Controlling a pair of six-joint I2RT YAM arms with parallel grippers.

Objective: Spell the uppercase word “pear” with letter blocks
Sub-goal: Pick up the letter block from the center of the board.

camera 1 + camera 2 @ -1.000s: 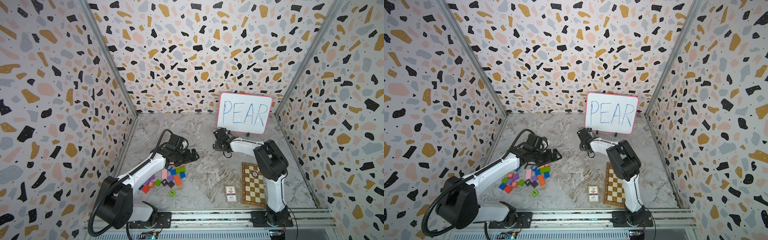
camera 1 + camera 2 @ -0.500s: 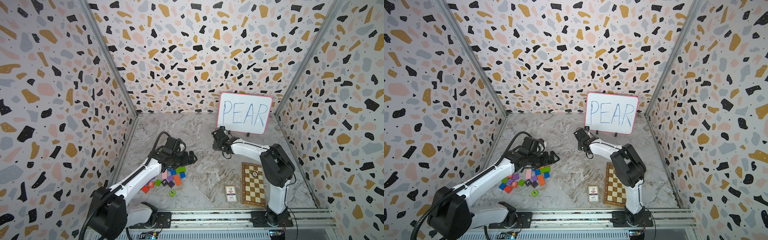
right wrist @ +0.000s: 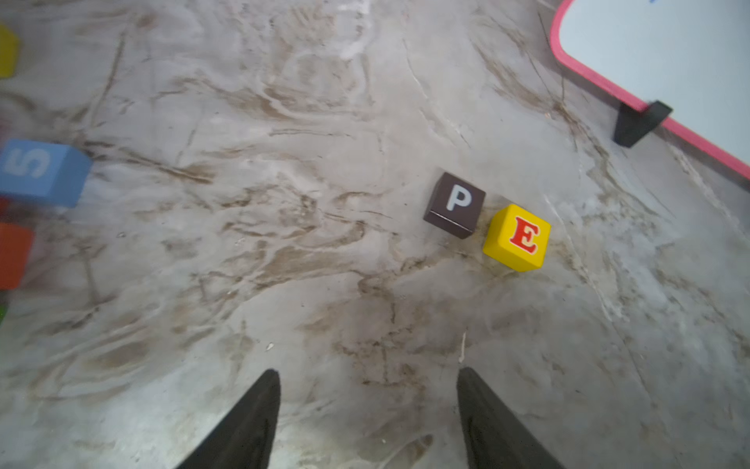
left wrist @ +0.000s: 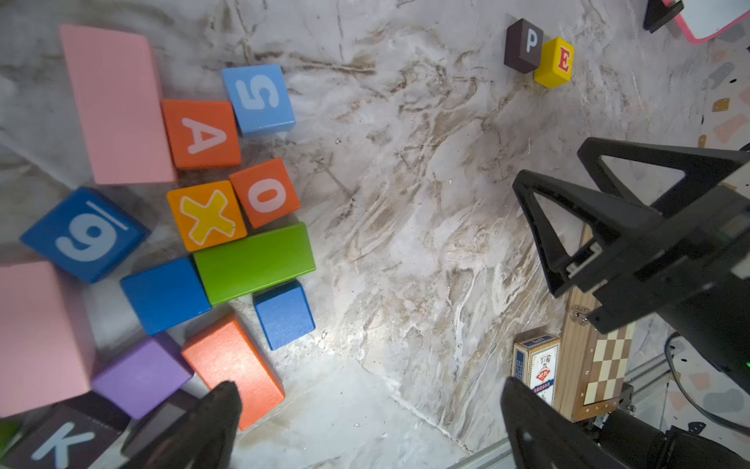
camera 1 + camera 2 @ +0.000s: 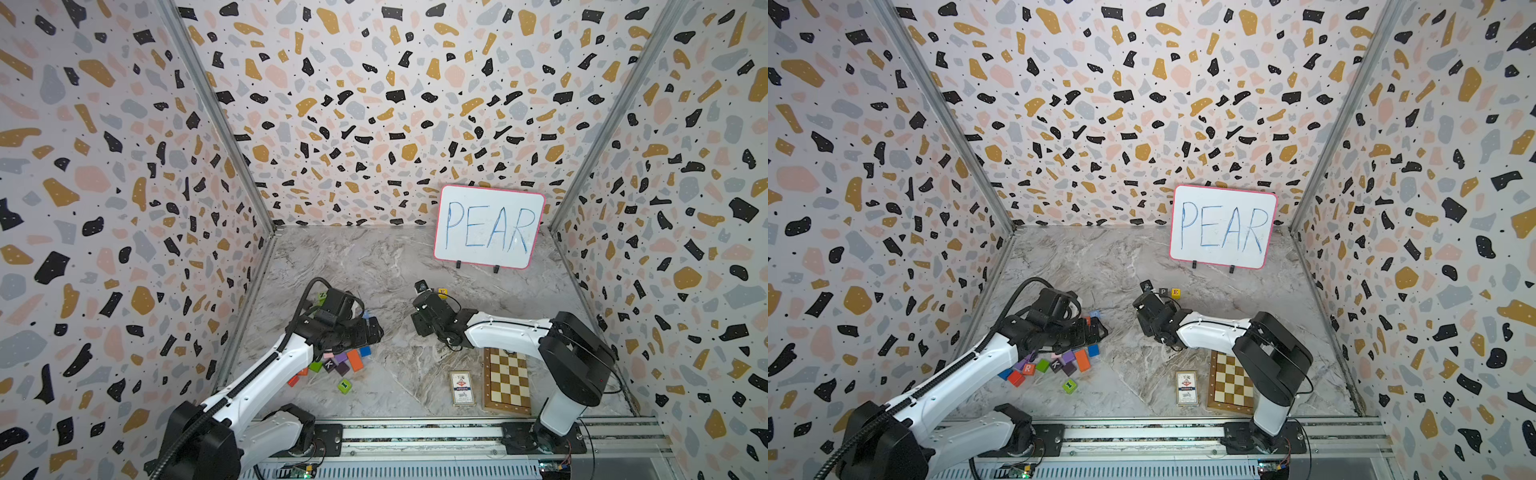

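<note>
Wide apart and empty, the left fingers [image 4: 211,422] hang over the pile of blocks [image 4: 253,264], which lies well apart from the whiteboard [image 5: 490,226]. The right fingers [image 3: 251,422] are also parted with nothing between them. They are nearer the whiteboard and clear of every block.

Two letters are already down on the tabletop [image 3: 284,264]. The P block [image 3: 456,203] and the E block [image 3: 519,237] sit side by side just in front of the whiteboard, all but touching, letters up. The A block [image 4: 201,134] and the R block [image 5: 1028,368] are in the pile, far from the whiteboard.

These look like small painted wooden cubes: light, rigid and not fragile, with smooth faces that could slide in a loose pinch. The best hold is probably square on two opposite flat sides, not just the top edges.

The A block is hemmed in. A pink slab [image 4: 117,101] touches one side, a 5 block [image 4: 259,97] meets a corner, and an X block [image 4: 207,215] and a 0 block [image 4: 266,193] crowd another side. The fingers likely need whichever pair of sides has most room, or neighbours get dragged along. A cube this light would shift at a slight knock once set down in front of the whiteboard.
</note>
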